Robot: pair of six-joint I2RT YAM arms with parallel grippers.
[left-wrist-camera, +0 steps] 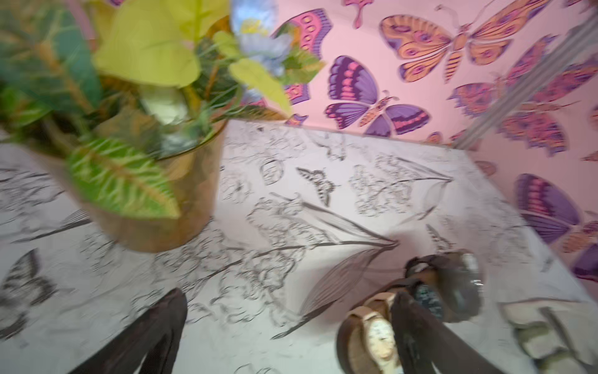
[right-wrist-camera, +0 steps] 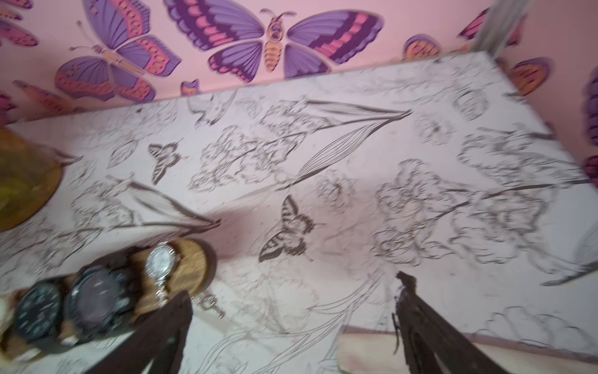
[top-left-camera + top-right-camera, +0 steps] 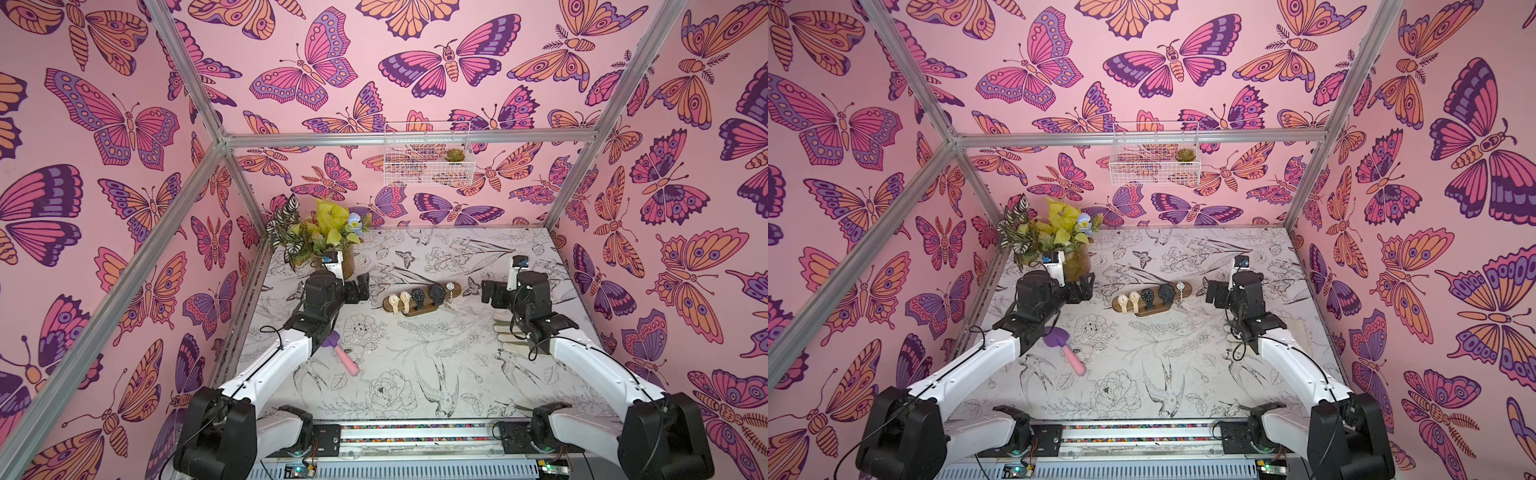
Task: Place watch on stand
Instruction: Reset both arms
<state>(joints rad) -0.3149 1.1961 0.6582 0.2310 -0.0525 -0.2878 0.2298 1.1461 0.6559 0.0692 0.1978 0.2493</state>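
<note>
Nearest, on the left, a pink-handled trowel [image 3: 347, 359] lies on the table [image 3: 415, 374], unused. Farther in, the left gripper [image 3: 360, 286] and right gripper [image 3: 489, 293] flank the stand [image 3: 419, 311], each just clear of it, jaws spread and empty. The bar carries two cream watches [image 3: 399, 300], two black watches [image 3: 428, 294] and, at its right end, a silver watch [image 3: 450, 287] whose bracelet drapes down the near side. No loose watch shows, so placement looks finished. A potted plant [image 3: 320, 237] stands beyond.
</note>
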